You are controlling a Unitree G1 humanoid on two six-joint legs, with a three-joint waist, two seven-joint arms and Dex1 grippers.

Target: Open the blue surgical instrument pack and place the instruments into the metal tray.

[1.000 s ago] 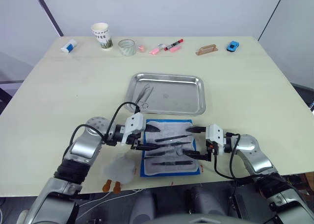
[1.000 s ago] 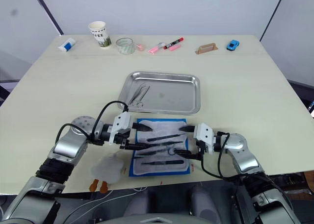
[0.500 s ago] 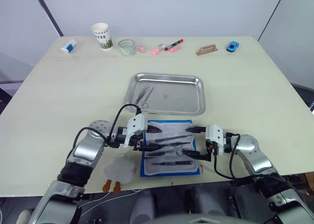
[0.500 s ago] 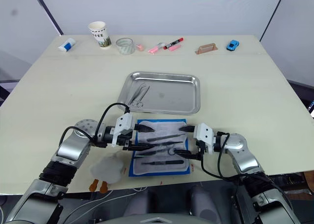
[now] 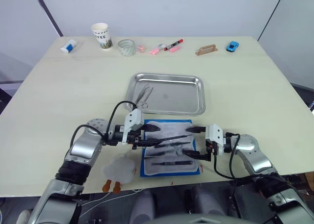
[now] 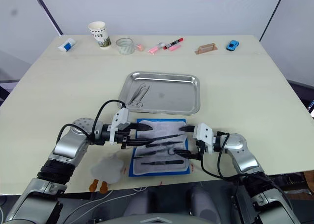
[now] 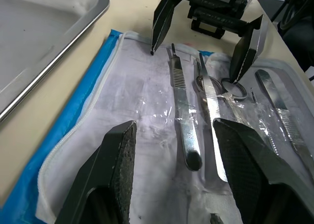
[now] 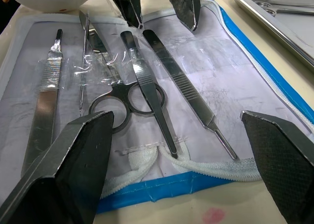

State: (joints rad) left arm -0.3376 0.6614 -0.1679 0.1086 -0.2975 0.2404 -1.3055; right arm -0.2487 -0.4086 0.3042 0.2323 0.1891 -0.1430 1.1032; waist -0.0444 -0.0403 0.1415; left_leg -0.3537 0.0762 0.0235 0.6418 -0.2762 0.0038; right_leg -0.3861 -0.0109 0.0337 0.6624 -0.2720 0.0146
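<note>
The blue surgical instrument pack (image 5: pixel 170 148) lies open near the table's front edge, its pale lining up. Several silver instruments rest in it: a ribbed handle (image 7: pixel 184 116), tweezers (image 7: pixel 213 121), ring-handled scissors (image 8: pixel 122 101) and a flat handle (image 8: pixel 46 91). My left gripper (image 5: pixel 153 136) hovers open over the pack's left edge, its fingers (image 7: pixel 117 170) straddling the ribbed handle without touching it. My right gripper (image 5: pixel 190 142) stands open over the pack's right edge, holding nothing. Just behind the pack sits the metal tray (image 5: pixel 191 104), with one ring-handled instrument (image 5: pixel 144 96) at its left end.
A white lumpy object (image 5: pixel 119 169) lies by the front edge, left of the pack. Along the far edge stand a paper cup (image 5: pixel 100 35), a clear round holder (image 5: pixel 126 47), pink and red markers (image 5: pixel 167 46), a tan block (image 5: pixel 206 50) and a blue toy car (image 5: pixel 232 46).
My left gripper pushed slightly further over the pack, then drew back a little, closing partway. The right gripper and the instruments have not moved.
</note>
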